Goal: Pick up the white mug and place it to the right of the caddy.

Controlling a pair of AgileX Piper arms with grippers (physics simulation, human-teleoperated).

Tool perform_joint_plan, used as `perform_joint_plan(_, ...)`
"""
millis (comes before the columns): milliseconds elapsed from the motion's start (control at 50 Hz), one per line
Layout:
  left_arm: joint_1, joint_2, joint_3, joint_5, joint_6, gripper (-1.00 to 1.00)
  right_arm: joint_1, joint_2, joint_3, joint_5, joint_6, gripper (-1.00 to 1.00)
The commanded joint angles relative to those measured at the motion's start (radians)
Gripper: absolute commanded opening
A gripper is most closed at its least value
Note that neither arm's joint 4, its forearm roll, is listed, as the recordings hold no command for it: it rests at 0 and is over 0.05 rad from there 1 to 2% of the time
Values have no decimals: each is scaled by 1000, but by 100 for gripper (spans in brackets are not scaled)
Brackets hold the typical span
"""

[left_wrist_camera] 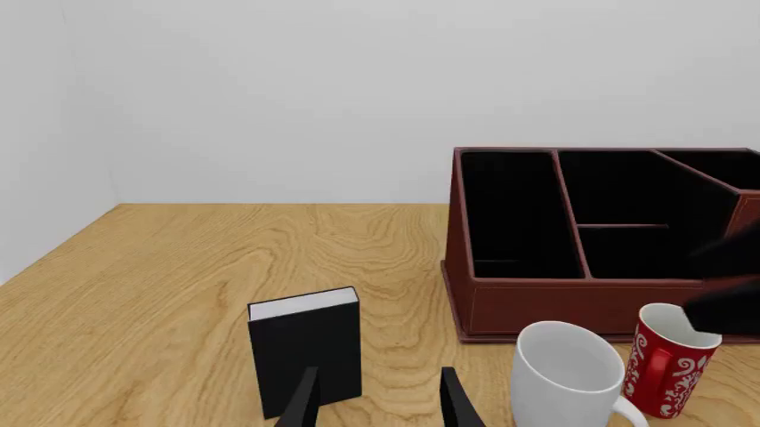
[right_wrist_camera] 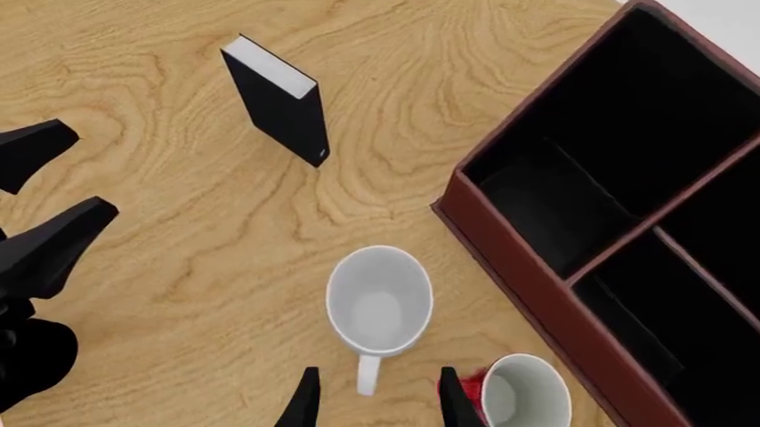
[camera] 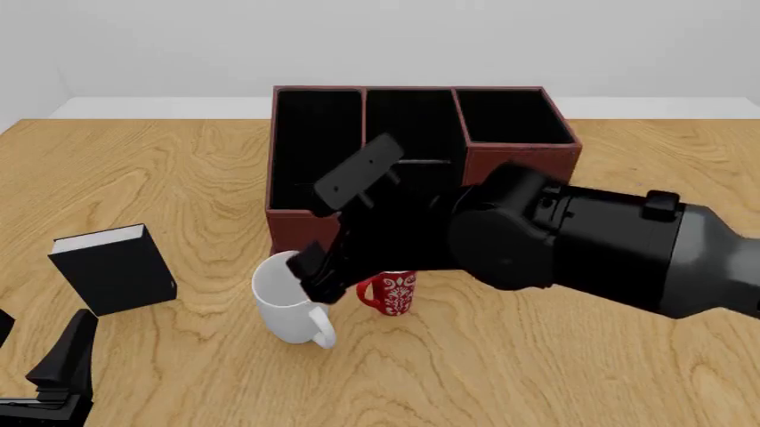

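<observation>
The white mug (camera: 283, 301) stands upright on the table in front of the caddy (camera: 315, 133), its handle toward the table's front edge. It also shows in the right wrist view (right_wrist_camera: 377, 298) and the left wrist view (left_wrist_camera: 568, 374). My right gripper (right_wrist_camera: 377, 405) is open and hovers above the mug's handle, one finger on each side. In the front view the right gripper (camera: 319, 280) partly covers the mug's rim. My left gripper (left_wrist_camera: 377, 405) is open and empty, low near the table's front left corner (camera: 53, 378), in front of the book.
A red patterned mug (camera: 390, 294) stands just right of the white mug, close to the caddy's front wall. A black book (camera: 113, 269) with white pages stands upright at the left. The right arm (camera: 570, 245) spans the table's right half.
</observation>
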Motion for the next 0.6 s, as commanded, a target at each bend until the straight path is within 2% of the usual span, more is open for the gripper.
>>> perform_joint_plan(20, 0, 0, 0, 0, 0, 100, 4, 23, 15, -17, 17, 100)
perform_joint_plan(600, 0, 0, 0, 0, 0, 100, 18, 98, 38, -50, 72, 100)
